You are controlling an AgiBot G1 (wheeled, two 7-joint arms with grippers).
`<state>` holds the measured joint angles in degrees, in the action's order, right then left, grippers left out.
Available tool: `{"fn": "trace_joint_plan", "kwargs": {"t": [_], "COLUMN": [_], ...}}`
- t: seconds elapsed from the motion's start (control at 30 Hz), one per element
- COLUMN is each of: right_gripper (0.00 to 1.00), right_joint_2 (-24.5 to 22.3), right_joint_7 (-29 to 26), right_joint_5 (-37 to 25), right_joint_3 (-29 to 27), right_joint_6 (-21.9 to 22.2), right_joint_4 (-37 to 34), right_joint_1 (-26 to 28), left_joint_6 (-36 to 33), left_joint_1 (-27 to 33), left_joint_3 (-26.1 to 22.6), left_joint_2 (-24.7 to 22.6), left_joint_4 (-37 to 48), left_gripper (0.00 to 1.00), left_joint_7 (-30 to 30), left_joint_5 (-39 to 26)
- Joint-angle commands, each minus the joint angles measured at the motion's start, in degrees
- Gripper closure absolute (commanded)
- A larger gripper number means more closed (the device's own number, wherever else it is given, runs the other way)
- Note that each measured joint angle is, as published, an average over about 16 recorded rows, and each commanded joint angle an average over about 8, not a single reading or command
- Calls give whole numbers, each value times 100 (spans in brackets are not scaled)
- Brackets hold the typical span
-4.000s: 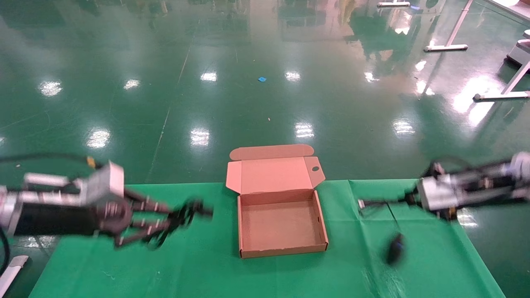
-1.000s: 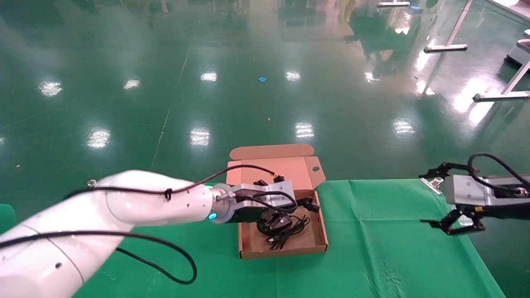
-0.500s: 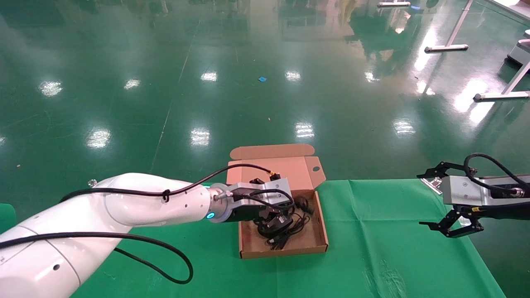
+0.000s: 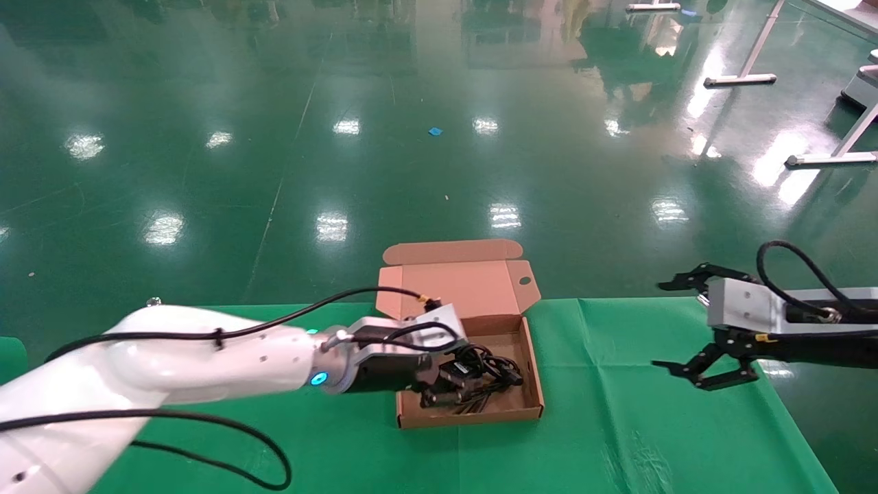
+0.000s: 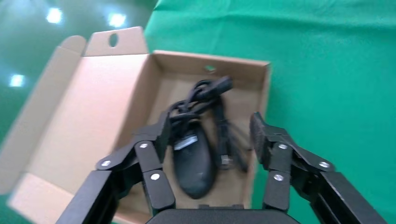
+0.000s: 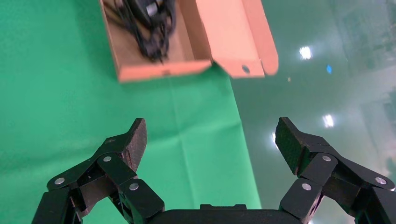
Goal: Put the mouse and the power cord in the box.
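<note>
Cardboard box (image 4: 528, 394) now holds both the mouse (image 5: 194, 161) and power cord (image 5: 208, 93); your left tool (image 5: 210, 140), fingers spread and empty, has drawn back toward its near edge. Right tool (image 4: 686, 328) hovers spread over the bench (image 4: 617, 425).

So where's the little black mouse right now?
The mouse lies inside the box in the middle of the table, beside the power cord. The open left gripper hangs just above it.
</note>
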<state>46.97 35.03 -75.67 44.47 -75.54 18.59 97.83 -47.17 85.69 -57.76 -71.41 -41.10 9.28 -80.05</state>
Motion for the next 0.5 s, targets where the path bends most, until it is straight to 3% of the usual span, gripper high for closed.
{"fn": "trace_joint_plan", "kwargs": {"t": [0.03, 0.5], "right_gripper": [0, 0], "right_joint_2": [-47, -378], "right_joint_7": [-179, -1450], "right_joint_5": [132, 1071], "right_joint_3": [-111, -901], "right_joint_6": [-40, -322], "right_joint_4": [215, 1742], "right_joint_1": [-142, -1149], "left_joint_6": [-153, -1240], "left_joint_1": [-96, -776], "left_joint_3": [166, 1343], "left_joint_2": [145, 1171], "left_joint_4": [-129, -1045], "left_gripper": [0, 0], "left_joint_7": [6, 47], "left_joint_5": [152, 1229]}}
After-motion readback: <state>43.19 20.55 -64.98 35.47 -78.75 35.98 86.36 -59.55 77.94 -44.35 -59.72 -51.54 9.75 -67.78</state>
